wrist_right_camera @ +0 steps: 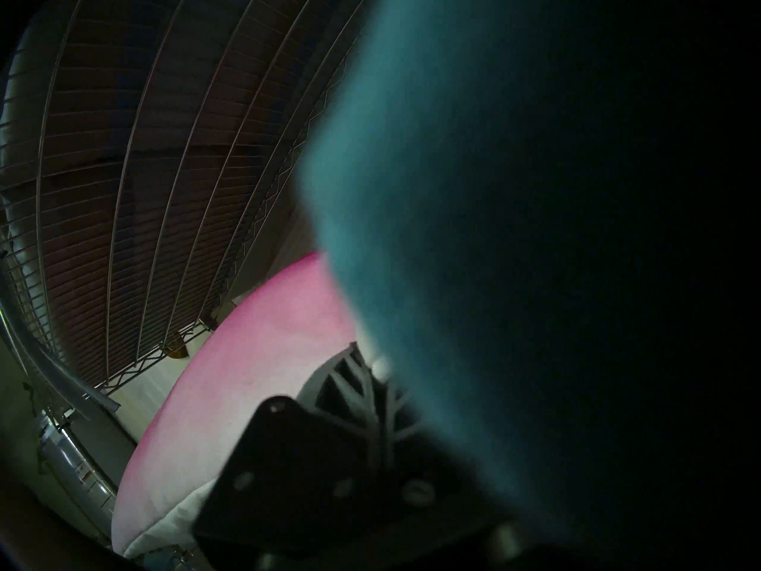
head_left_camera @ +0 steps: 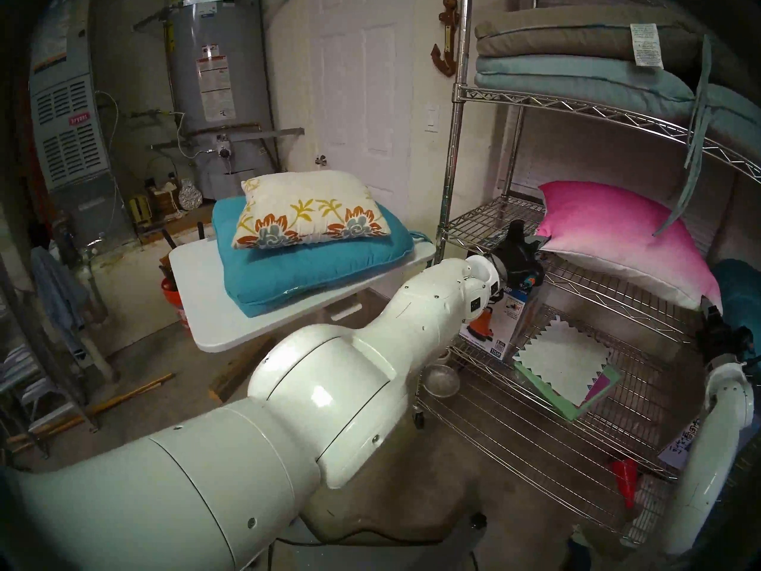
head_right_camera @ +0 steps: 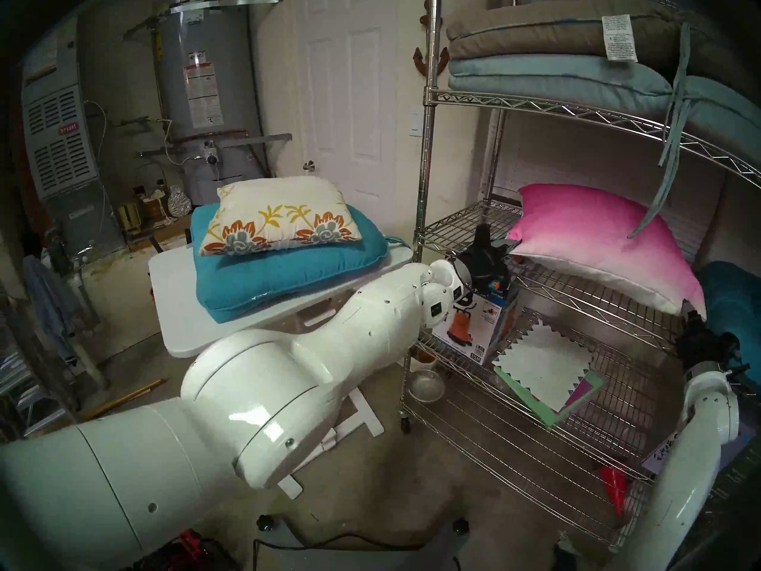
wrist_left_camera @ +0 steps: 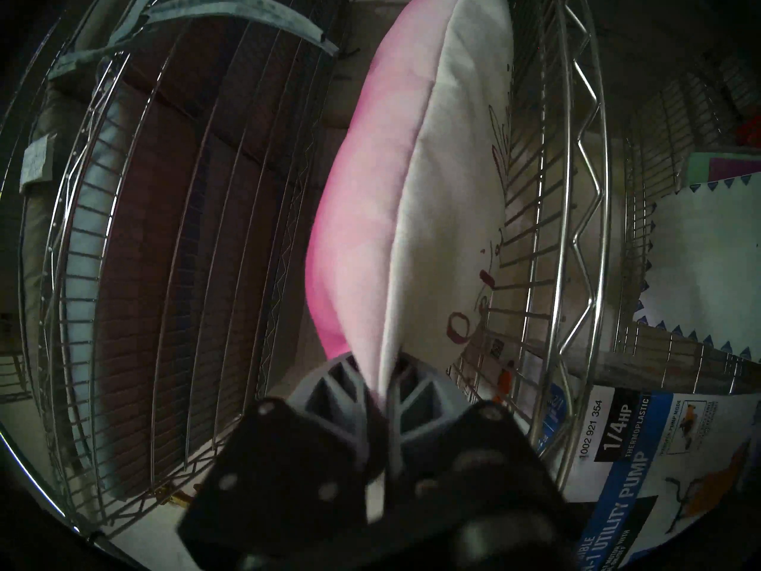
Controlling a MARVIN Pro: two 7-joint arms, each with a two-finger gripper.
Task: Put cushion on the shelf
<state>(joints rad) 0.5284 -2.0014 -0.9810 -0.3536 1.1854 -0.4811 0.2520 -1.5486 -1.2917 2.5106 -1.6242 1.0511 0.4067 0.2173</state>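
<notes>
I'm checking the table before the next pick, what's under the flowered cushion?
The flowered cushion lies on a teal cushion, which rests on the white folding table. The part of the teal cushion beneath it is covered, so anything tucked between them cannot be seen.

floral cushion (head_left_camera: 309, 211) atop tufted cushion (head_left_camera: 317, 265) on table (head_left_camera: 214, 327) — left of wire shelf (head_left_camera: 449, 154), pillow (head_left_camera: 617, 240) on its middle tier, pump box (head_left_camera: 500, 327) and paper sheets (head_left_camera: 564, 368) one tier below — folded pads (head_left_camera: 576, 63) above
</notes>
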